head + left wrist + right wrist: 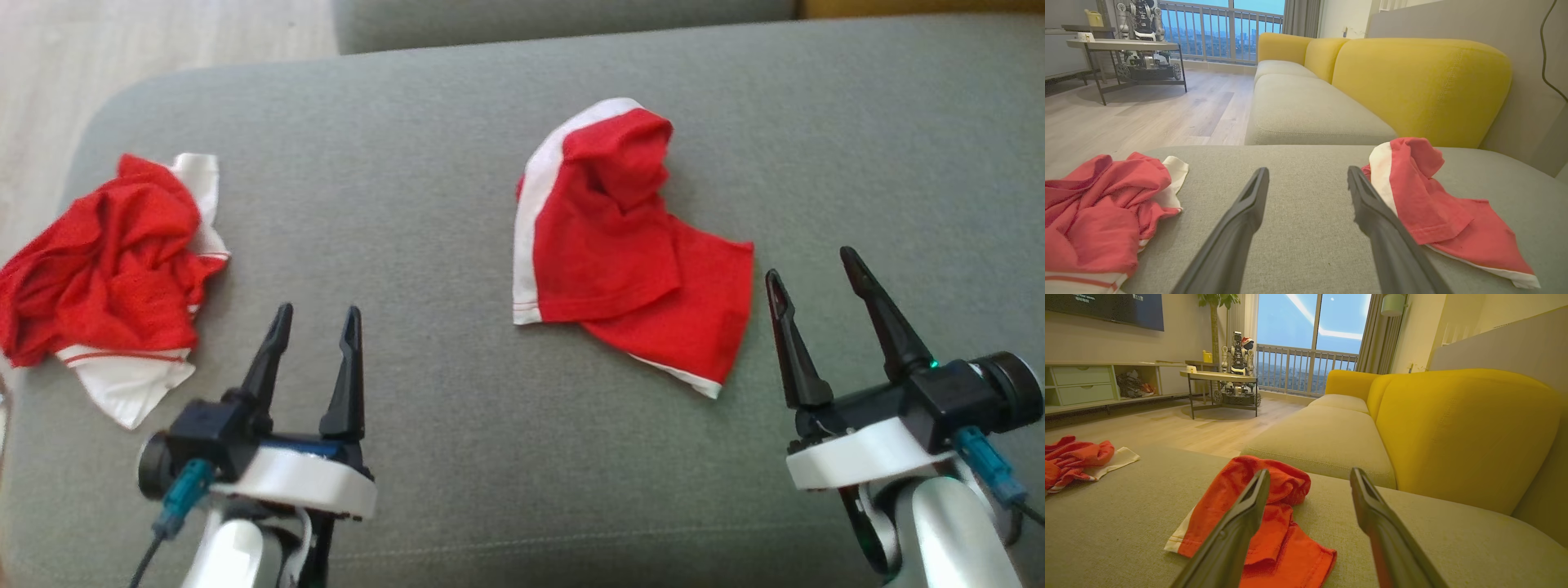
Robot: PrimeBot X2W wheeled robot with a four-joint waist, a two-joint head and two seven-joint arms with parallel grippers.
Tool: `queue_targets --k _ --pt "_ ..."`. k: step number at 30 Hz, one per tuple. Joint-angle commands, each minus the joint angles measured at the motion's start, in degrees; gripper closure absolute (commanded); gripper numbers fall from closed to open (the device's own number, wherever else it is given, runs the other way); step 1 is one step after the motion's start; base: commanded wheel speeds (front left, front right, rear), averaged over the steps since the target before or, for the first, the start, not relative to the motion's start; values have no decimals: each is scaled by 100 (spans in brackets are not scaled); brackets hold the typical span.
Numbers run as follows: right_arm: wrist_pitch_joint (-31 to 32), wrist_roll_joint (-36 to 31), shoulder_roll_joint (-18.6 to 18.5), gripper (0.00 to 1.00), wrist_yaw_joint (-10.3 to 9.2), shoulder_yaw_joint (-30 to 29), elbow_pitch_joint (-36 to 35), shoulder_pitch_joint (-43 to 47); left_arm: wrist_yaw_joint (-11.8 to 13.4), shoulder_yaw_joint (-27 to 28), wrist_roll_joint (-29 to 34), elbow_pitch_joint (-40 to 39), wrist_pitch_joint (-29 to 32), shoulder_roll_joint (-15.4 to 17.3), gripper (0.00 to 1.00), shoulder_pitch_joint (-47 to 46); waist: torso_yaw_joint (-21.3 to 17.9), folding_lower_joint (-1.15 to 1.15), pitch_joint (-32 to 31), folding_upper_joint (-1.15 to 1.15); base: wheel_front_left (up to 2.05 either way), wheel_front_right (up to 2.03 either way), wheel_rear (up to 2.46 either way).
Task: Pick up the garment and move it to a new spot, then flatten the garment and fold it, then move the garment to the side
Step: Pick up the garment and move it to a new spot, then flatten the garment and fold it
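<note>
Two red-and-white pieces lie on the grey cushion (pixel 424 147), and that is the main hazard. The flatter garment (pixel 620 253) sits right of centre, just beside the right gripper (pixel 808 263). A crumpled garment (pixel 106 253) is bunched at the cushion's left edge, near the left gripper (pixel 318 310). Both claws have their fingers apart and hold nothing, hovering over bare fabric.

Taking the wrong piece would likely muddle the sequence. The flatter garment looks doubled over itself, its top humped and a white band curling down one side. A pinch there probably catches several layers, so flattening would drag the folds instead of opening them. A deep pinch may also snag the cushion cover. The crumpled garment lies close to the rounded edge, and a careless sweep could push it onto the wooden floor (pixel 1147 114).

A yellow backrest (pixel 1425 85) and a further seat cushion (pixel 1306 110) stand beyond, with a table (pixel 1220 375) across the room. Nothing lies between either claw and the garments.
</note>
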Motion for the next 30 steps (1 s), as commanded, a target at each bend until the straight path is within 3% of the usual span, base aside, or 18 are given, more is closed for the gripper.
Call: queue_targets --k 1,6,12,20,30 --pt "-36 -42 2 0 -1 113 -185 -129 -33 261 46 -240 -34 18 0 -266 81 1 -62 0 0 0 0" --pt "-36 -65 2 0 -1 194 -185 -138 -254 432 278 -251 -34 -265 0 -174 229 1 -32 0 0 0 0" --pt "-36 -114 2 0 -1 964 114 -354 -441 525 462 -138 -34 -441 0 -232 546 1 89 0 0 0 0" --pt "2 -365 -4 0 -1 1617 1882 -1201 -556 517 488 104 -34 -544 0 -315 1196 1 316 0 0 0 0" --pt "19 -317 0 0 -1 1405 3752 -2085 -480 402 239 155 -35 -565 0 -410 1788 1 520 0 0 0 0"
